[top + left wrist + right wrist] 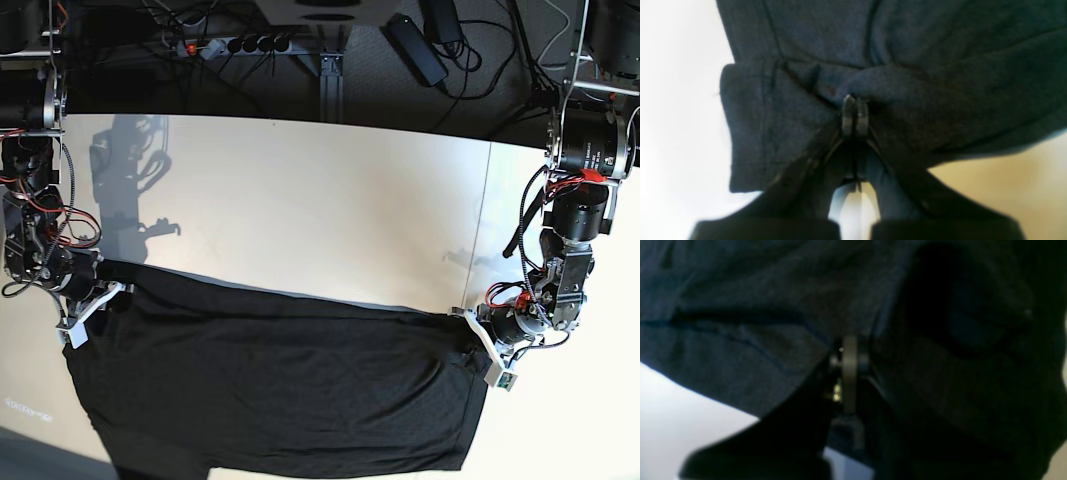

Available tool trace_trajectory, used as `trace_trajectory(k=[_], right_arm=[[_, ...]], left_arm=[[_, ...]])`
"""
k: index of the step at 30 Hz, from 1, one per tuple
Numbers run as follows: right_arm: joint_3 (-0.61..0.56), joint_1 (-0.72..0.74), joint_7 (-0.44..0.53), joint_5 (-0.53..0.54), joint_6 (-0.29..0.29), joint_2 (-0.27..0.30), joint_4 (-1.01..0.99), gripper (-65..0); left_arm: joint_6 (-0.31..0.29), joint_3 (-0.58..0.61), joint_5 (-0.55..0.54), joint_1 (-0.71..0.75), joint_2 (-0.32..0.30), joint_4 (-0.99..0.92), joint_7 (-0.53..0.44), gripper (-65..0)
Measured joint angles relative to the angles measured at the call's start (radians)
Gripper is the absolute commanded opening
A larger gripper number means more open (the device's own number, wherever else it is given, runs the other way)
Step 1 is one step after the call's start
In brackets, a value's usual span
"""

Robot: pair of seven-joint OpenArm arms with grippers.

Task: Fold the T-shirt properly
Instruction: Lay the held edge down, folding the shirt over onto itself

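The left gripper [855,115] is pinching a bunched fold of the T-shirt [907,66], its two narrow fingertips pressed together with dark cloth puckering around them. Just left of the pinch in the left wrist view, a hemmed sleeve edge is hanging flat against the pale background. The right gripper [849,363] is likewise clamped down on the fabric, its jaws closed tight with the dark cloth draping over and around them; that view is dim and blurred, so little more can be made out.

From the base view, the two arms are standing at opposite sides of the white table [320,200]. The left gripper [478,338] is sitting at the right side of the scene, holding the garment's top corner there, and the right gripper [92,295] is gripping the opposite corner at the left. The T-shirt [280,390] is stretching between them as a wide black sheet, its upper edge running nearly straight across the near half of the table, its body spilling toward the near edge and out of frame.

No print, label or lettering is showing on the cloth. Beyond the far edge, a power strip [225,45] and tangled cables [470,60] are lying on the dark floor.
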Motion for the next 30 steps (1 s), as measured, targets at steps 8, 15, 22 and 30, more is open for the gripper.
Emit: trace_trajectory(k=[8, 15, 22, 30], right_arm=[[0.001, -0.172, -0.016, 0.025, 0.000, 0.043, 0.189, -65.0], [0.003, -0.294, -0.078, 0.101, 0.000, 0.101, 0.336, -65.0], [0.009, -0.423, -0.087, 0.139, 0.000, 0.166, 0.455, -65.0], [0.155, -0.585, -0.130, 0.173, 0.000, 0.177, 0.542, -65.0]], left_arm=[[-0.031, 0.000, -0.119, 0.135, -0.071, 0.170, 0.034, -65.0], [-0.035, -0.002, -0.211, 0.288, -0.147, 0.333, 0.037, -65.0], [-0.039, -0.037, -0.274, 0.465, -0.179, 0.537, 0.099, -65.0], [-0.046, -0.147, -0.317, 0.661, -0.174, 0.695, 0.116, -65.0]])
